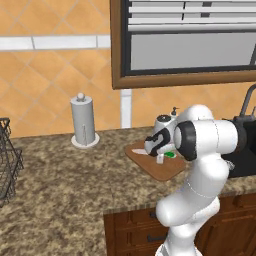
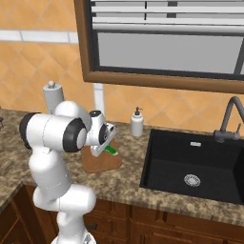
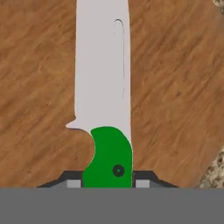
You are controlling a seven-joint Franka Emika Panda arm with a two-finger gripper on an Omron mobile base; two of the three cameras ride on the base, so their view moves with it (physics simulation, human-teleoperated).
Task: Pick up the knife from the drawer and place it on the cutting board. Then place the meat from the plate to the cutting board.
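Your gripper (image 3: 107, 183) is squeezed tight on the knife (image 3: 105, 87), right over the cutting board (image 3: 39, 78). If you let go too high, it may bounce off the board.

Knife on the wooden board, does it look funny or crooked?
Nothing stands out. The knife lies over the cutting board, its green handle pinched in the end effector. Nothing looks spilled or broken.
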